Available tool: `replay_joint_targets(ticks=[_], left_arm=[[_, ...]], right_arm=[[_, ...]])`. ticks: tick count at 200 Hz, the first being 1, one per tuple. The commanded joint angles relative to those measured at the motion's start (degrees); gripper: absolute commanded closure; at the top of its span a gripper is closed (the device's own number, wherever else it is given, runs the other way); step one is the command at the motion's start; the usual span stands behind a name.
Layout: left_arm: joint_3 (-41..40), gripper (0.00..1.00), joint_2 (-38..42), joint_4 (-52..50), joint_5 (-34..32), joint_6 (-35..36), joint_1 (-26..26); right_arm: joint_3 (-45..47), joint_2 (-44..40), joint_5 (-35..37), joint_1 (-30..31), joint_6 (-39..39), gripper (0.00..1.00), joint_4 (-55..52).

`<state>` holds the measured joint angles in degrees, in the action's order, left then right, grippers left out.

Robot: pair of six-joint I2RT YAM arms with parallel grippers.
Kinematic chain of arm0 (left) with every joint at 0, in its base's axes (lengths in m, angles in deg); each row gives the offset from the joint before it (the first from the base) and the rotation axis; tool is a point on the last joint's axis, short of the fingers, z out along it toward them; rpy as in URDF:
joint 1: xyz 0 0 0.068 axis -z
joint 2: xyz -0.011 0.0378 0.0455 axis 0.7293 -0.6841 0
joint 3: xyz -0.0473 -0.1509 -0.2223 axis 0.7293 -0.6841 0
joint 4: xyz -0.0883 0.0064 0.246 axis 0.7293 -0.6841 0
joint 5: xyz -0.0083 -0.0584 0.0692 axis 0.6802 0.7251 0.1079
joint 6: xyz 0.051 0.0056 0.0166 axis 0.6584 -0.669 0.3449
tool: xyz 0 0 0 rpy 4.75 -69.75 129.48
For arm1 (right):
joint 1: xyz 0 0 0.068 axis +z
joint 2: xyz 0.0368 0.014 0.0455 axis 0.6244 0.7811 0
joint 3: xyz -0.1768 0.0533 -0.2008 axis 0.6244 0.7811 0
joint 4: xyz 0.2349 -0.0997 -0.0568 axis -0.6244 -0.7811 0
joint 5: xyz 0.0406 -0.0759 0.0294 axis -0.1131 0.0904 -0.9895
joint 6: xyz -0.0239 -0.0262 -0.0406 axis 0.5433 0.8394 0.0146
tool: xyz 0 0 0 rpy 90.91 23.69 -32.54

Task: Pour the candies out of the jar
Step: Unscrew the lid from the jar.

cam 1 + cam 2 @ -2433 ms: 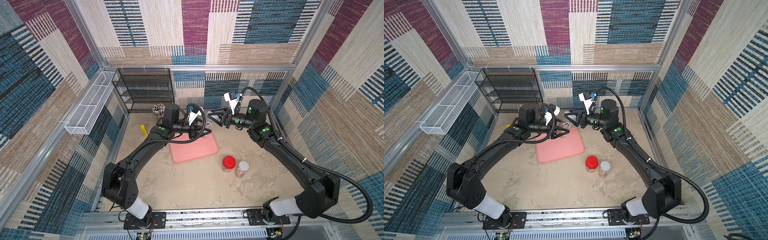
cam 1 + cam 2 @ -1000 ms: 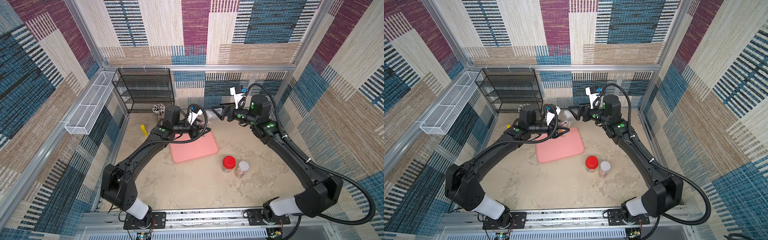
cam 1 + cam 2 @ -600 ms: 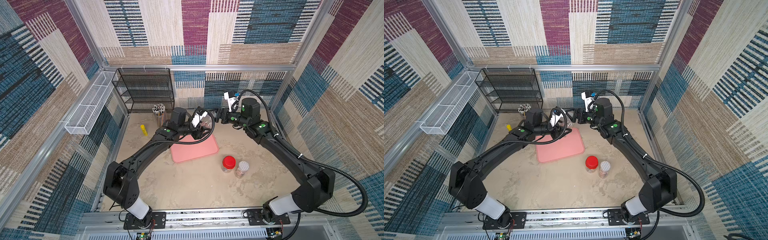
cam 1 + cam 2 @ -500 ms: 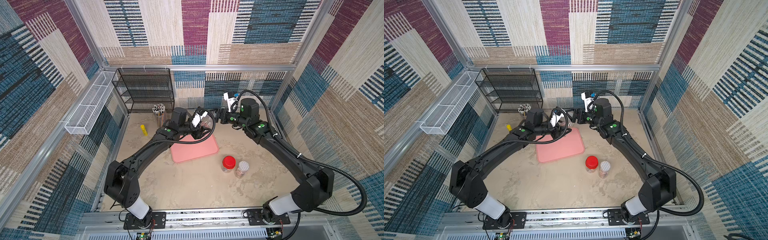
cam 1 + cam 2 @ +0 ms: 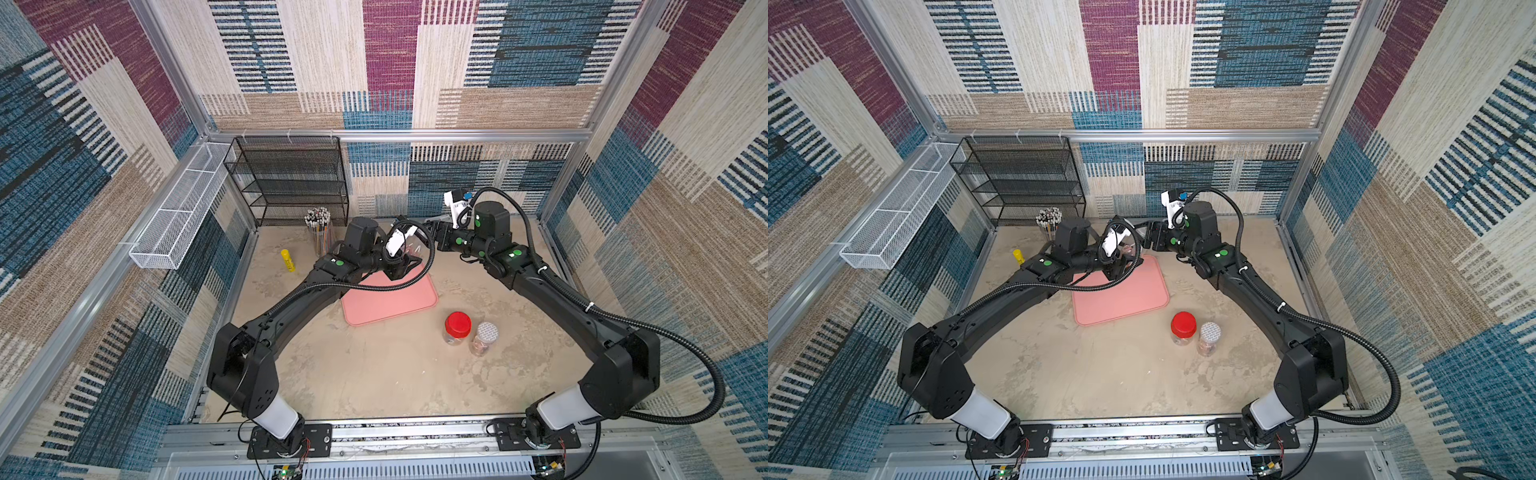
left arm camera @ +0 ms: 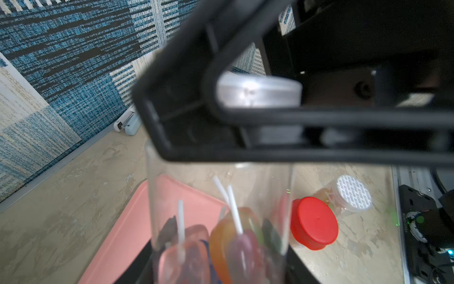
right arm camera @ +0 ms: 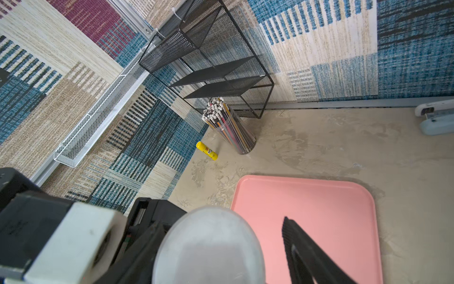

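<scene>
My left gripper (image 5: 401, 264) is shut on a clear jar (image 6: 221, 196) and holds it above the back edge of the pink tray (image 5: 390, 299). The candies (image 6: 233, 236), lollipops with white sticks, lie inside the jar at the gripper end. A translucent white lid (image 7: 208, 246) closes the jar. My right gripper (image 7: 221, 222) is open and straddles this lid. One finger lies against the lid, and a gap of pink tray shows between the lid and the other finger (image 7: 302, 248). In both top views the two grippers meet at the jar (image 5: 1128, 249).
A red-lidded jar (image 5: 458, 326) and a foil-sealed jar (image 5: 484, 336) stand right of the tray. A cup of pencils (image 5: 319, 232), a yellow glue stick (image 5: 287, 259) and a black mesh shelf (image 5: 291, 183) are at the back left. A stapler (image 7: 434, 118) lies by the back wall.
My right gripper has moved left onto the jar's lid and its jaws have widened around it. The left gripper has shifted the jar slightly toward it.
</scene>
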<state>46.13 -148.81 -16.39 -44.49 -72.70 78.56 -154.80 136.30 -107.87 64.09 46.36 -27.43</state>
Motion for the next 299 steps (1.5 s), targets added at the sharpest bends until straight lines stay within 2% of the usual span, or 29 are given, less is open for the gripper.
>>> replay_joint_targets(ticks=[1,46,69,79,123,141,179,299], left_arm=[[-0.34,1.0,0.65,2.25,-1.07,0.94,0.07],[-0.52,1.0,0.21,3.09,-0.3,-0.51,0.01],[0.12,1.0,0.15,3.23,3.64,-1.3,-0.64],[0.66,1.0,0.15,3.24,7.38,-1.76,-1.4],[3.27,1.0,-1.02,5.36,34.55,-5.94,-5.33],[3.95,1.0,-1.13,5.06,39.21,-6.43,-5.56],[4.16,1.0,-1.04,2.69,40.19,-5.07,-5.36],[4.48,1.0,-1.95,0.85,40.0,-3.95,-5.36]], right_arm=[[0.45,-0.54,-0.42,0.04,-0.85,0.29,2.75],[1.71,-1.68,-1.96,0.04,-0.37,0.52,4.7],[1.56,-2.73,-3.85,-0.05,2.13,0.56,5.76],[1.53,-3.32,-6.77,-0.29,3.58,0.57,6.94],[3.04,-6.69,-19.81,-2.94,10.07,0.59,11.13],[3.98,-8.22,-24.4,-3.21,12.98,0.6,12.12],[3.5,-9.57,-26.74,-3.38,17.08,0.62,10.26],[0.15,-7.93,-35.45,-5.84,17.29,0.61,10.16]])
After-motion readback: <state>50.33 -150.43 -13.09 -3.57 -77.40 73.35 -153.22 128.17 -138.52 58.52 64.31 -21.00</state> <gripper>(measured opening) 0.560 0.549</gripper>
